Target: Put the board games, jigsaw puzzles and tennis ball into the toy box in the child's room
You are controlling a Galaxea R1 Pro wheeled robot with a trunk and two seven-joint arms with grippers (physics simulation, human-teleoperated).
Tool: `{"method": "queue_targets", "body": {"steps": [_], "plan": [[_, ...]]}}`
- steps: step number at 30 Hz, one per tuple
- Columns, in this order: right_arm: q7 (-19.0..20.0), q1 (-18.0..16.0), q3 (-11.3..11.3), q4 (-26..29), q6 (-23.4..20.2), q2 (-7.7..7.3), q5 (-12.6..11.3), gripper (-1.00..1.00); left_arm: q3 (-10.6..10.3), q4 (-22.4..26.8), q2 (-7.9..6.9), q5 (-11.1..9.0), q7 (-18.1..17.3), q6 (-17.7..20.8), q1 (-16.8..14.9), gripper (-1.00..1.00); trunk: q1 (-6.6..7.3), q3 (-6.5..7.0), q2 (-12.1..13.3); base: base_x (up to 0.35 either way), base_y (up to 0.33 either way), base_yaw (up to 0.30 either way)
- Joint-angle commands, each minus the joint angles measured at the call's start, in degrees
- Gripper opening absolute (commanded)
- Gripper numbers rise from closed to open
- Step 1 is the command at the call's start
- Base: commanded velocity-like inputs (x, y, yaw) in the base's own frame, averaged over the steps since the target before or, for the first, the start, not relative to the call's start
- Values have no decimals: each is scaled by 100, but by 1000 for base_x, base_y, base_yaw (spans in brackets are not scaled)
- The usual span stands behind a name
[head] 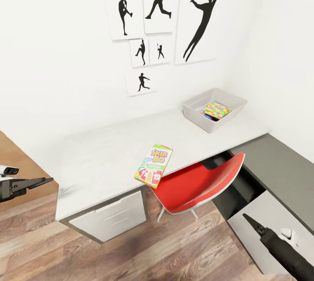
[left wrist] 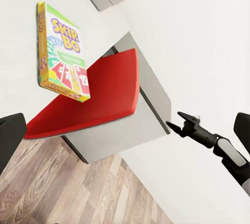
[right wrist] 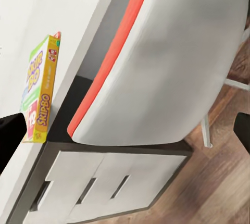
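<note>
Nearest to us, our two arms are hanging low over the wood floor (head: pixel 131 250), short of the desk. The right gripper (head: pixel 250 220) is showing as a dark tapered tip pointing toward the red chair (head: pixel 200 181); the fingers look spread wide open, but we cannot tell for certain. The left gripper (head: pixel 43 181) is reaching in level from the side, carrying nothing, and again we cannot tell whether its jaws are released or clenched.

Just beyond, the Skip-Bo box (head: pixel 154 165) is lying flat at the front edge of the table (head: pixel 100 159), one corner overhanging right above the chair seat. We are judging this to be the next toy to fetch. The overhang is helping us: one finger could be going under the free corner and one on top, so we are opening wide before closing in, and coming from the chair side without nudging the box off the edge. The chair back is crowding that approach, so the right arm should be rising clear of it first.

Farther along, at the far corner by the wall, the toy box (head: pixel 196 115) is sitting on the table with the multicoloured jigsaw puzzle (head: pixel 217 109) lying inside it. We are planning a level carry, then a low release over the bin's free space.
</note>
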State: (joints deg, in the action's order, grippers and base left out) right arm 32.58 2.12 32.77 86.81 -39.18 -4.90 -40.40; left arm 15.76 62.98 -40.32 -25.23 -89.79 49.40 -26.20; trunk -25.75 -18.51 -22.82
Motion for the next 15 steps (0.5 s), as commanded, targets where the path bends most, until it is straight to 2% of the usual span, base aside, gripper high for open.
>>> {"method": "queue_targets", "body": {"steps": [1,15], "plan": [[7,-1,8,6,-23,-3,-28,100,-2,-4,-2,1,-21,61,-2,100,-4,-4,-10,0,0,0],[52,-1,9,6,49,-15,-32,100,-11,-371,2,48,-21,16,82,100,-4,12,-10,0,0,0]]}}
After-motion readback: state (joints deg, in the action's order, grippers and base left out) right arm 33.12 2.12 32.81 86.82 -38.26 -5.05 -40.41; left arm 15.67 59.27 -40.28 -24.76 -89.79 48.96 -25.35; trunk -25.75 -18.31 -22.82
